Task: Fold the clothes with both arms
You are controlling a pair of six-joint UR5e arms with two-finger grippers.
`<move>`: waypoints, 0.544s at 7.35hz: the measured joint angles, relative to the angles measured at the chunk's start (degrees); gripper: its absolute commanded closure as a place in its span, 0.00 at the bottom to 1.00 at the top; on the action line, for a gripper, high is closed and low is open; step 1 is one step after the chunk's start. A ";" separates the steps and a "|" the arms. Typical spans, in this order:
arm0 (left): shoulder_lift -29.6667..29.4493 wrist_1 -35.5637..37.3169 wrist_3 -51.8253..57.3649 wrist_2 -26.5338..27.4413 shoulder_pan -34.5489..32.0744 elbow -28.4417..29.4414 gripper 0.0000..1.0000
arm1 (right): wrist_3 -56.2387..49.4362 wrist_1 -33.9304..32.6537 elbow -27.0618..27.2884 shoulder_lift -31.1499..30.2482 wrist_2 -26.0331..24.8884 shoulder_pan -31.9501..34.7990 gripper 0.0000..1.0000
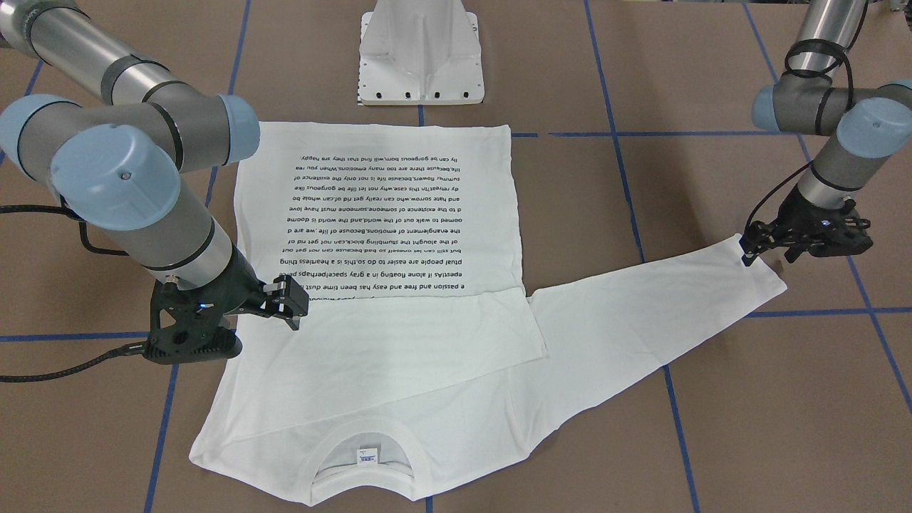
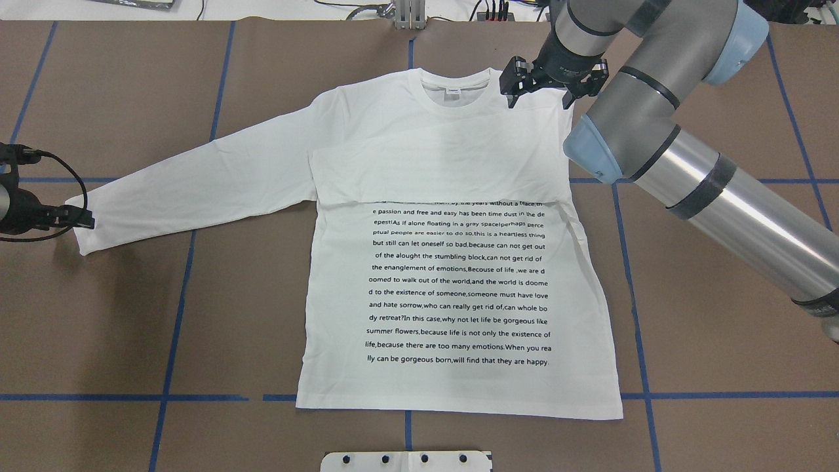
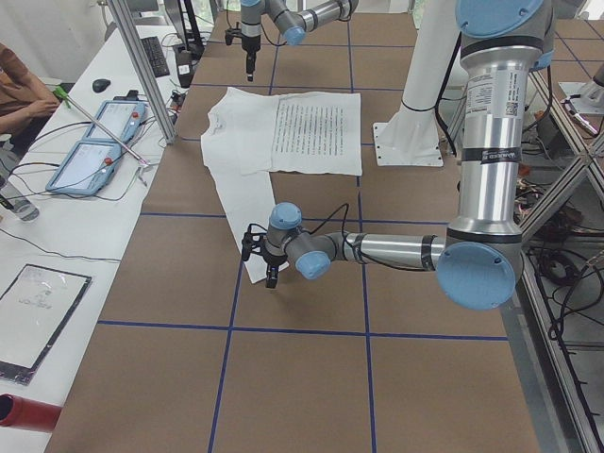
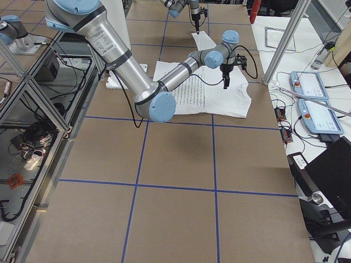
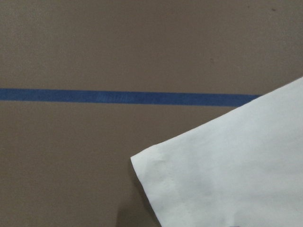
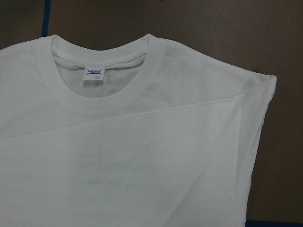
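my shirt (image 2: 459, 164) is plain white all over, with a block of small black text lines (image 2: 459, 288) printed across its lower part. the ribbed collar (image 6: 142, 90) is white too, and the little label (image 6: 94, 73) inside it is white with blue print. the bench (image 2: 118, 314) is flat brown, crossed by a grid of blue tape lines (image 2: 172, 328). my left hand (image 1: 748, 246) and right hand (image 2: 537, 88) are black. my left arm (image 1: 805, 107) and right arm (image 1: 178, 242) are grey and silver with light blue caps (image 1: 114, 171). the base (image 1: 420, 57) is white.
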 measured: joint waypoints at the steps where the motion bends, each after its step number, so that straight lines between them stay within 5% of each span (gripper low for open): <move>1: -0.06 0.00 -0.09 0.01 0.18 0.01 0.25 | 0.01 0.00 0.05 -0.02 0.00 0.00 0.00; 4: -0.15 -0.07 -0.26 -0.04 0.53 -0.07 0.52 | 0.02 0.00 0.08 -0.04 0.06 0.20 0.00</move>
